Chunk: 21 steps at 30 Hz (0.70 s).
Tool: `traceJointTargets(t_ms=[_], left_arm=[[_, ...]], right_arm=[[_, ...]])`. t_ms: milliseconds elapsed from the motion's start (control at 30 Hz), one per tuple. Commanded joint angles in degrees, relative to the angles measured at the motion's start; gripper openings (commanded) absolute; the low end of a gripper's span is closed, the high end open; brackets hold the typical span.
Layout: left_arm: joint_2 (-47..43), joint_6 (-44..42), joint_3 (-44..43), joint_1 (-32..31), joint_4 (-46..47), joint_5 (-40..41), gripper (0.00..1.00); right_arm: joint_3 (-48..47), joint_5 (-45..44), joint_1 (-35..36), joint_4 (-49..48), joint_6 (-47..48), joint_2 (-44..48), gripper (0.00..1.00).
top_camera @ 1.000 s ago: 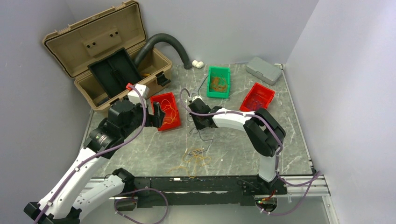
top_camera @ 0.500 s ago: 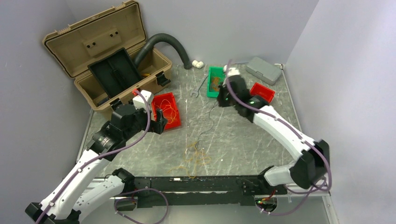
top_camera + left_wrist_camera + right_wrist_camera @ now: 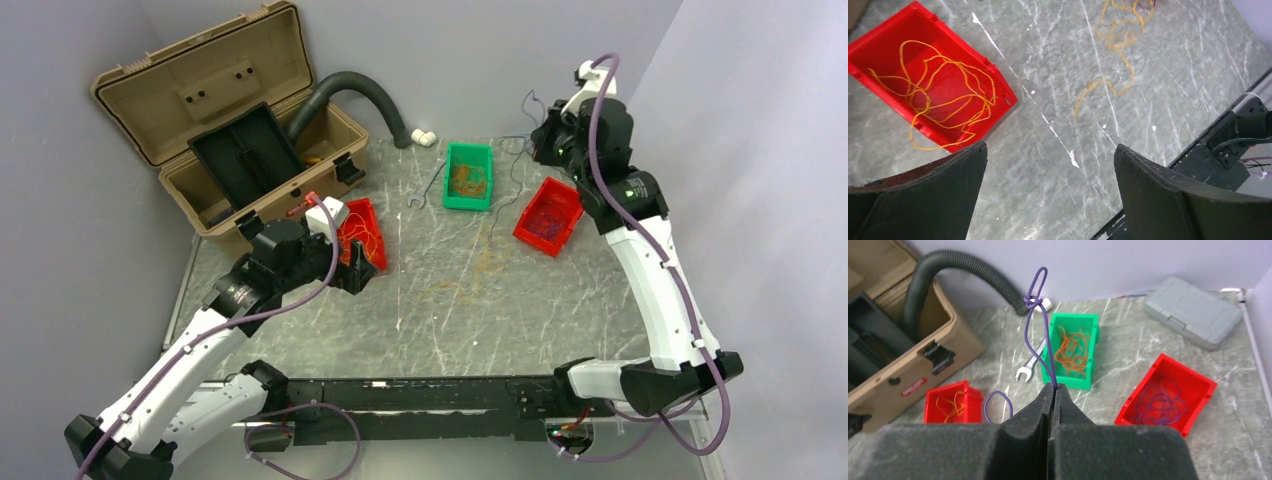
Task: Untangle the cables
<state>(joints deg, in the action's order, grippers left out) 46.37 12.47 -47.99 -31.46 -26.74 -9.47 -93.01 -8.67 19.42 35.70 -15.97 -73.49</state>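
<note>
- One strand in hand: pinches a purple wire (image 3: 1045, 340) between the closed fingers of the right gripper (image 3: 1054, 387), high over the far right corner of the bench (image 3: 450, 320).
- Runs that wire's long axis near upright out of the fingertips, with the slack trailing down toward the far middle of the bench.
- Hangs well above and behind the right-hand red bin (image 3: 1135, 402), which already has purple wires (image 3: 1160, 405) in it; probably calls for a drop down and toward the near edge.
- Shows the left gripper (image 3: 1048, 150) wide and empty, left of the middle of the bench, just beside the left-hand red bin (image 3: 993, 75) of yellow wires (image 3: 943, 95).
- Leaves loose yellow strands (image 3: 1118, 60) on bare marble mid-bench, nearer the left gripper than the right.
</note>
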Motion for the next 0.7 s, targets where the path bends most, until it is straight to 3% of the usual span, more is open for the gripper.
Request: traceJointTargets(t_ms=[0,100,333,500,667], left_arm=[[1.7,3.4,1.0,0.0,6.4,-6.4,0.99],[4.0,7.4,3.9,-2.1,13.7,-9.1,0.99],[11.6,6.5,5.5,-13.4,29.9,2.7,0.99],[15.6,5.1,4.7,-16.1,36.2,4.9,0.99],[21.0,1.5,14.1,-17.0,64.6,3.5,0.99]], right_arm=[[-5.8,-0.1,-2.6,2.5,-0.5,-1.5,0.0],[-8.0,2.2,-2.7,1.5,-1.6,-1.6,0.0],[-14.5,8.2,-2.8,4.4,-3.1,-3.5,0.0],[-20.3,13.2,-2.8,7.3,-4.4,-3.4,0.0],[-21.4,18.9,-2.8,5.4,-7.2,-1.4,0.0]])
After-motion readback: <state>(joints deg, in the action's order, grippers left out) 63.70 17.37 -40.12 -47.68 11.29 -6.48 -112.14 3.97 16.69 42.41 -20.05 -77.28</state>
